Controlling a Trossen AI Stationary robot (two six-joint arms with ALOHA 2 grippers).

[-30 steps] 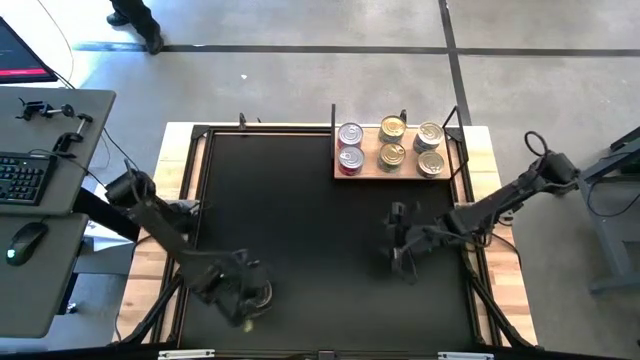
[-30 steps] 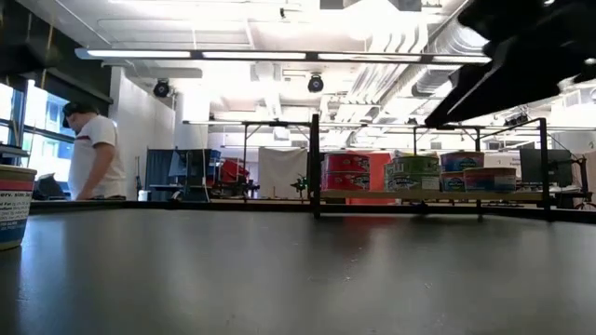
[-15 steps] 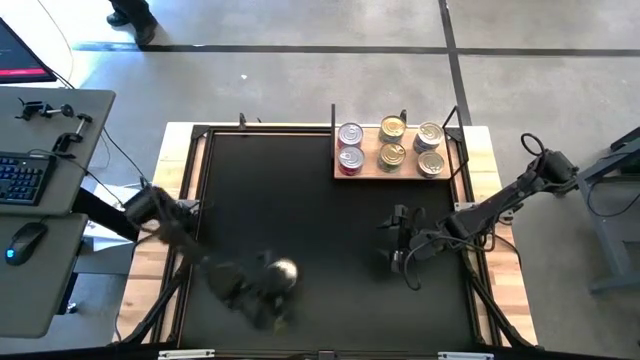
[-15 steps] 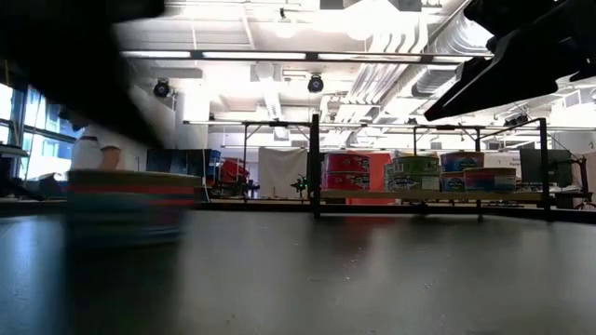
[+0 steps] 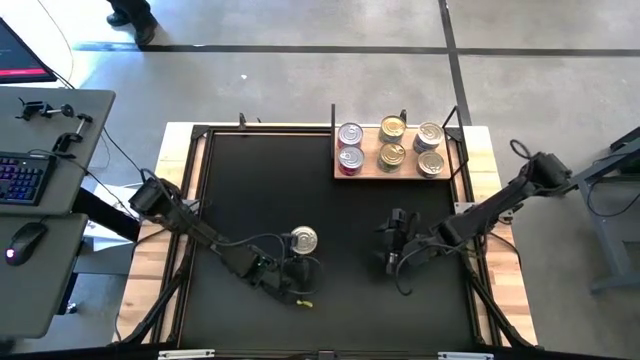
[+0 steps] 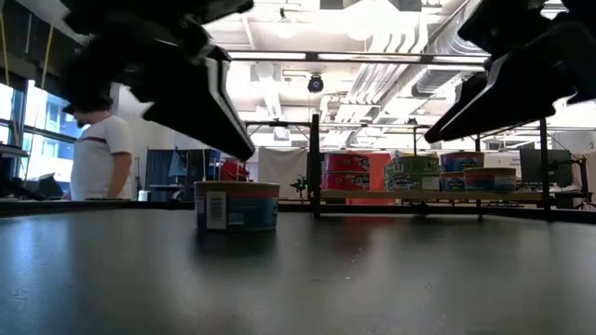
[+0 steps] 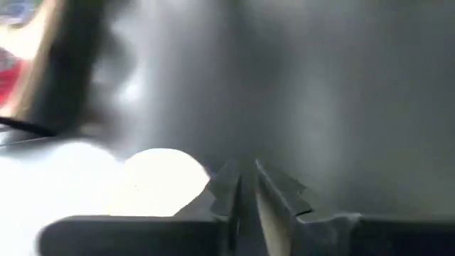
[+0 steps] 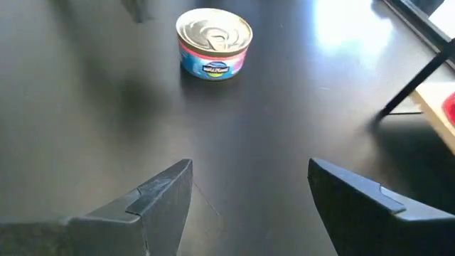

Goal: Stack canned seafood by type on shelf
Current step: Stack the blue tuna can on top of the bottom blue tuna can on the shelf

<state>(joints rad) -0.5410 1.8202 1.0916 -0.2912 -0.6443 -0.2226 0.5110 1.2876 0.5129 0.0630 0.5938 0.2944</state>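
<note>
Here we see a loose can standing upright on the black mat near the middle of the desk, well apart from the shelf at the far right, where six tins already sit in three columns. The left gripper rests just beside the can, its jaws nearly together and holding nothing, as the left wrist view shows them almost shut next to the pale lid. The right gripper waits low over the mat, jaws spread wide and empty, facing the can across bare mat. We judge this a handover by sliding: the left arm has brought the can within the right arm's reach. Next, the right jaws would need to close around it, lift, and carry it to its matching column. A second earlier, the can sat at the near left, under the left gripper.
</note>
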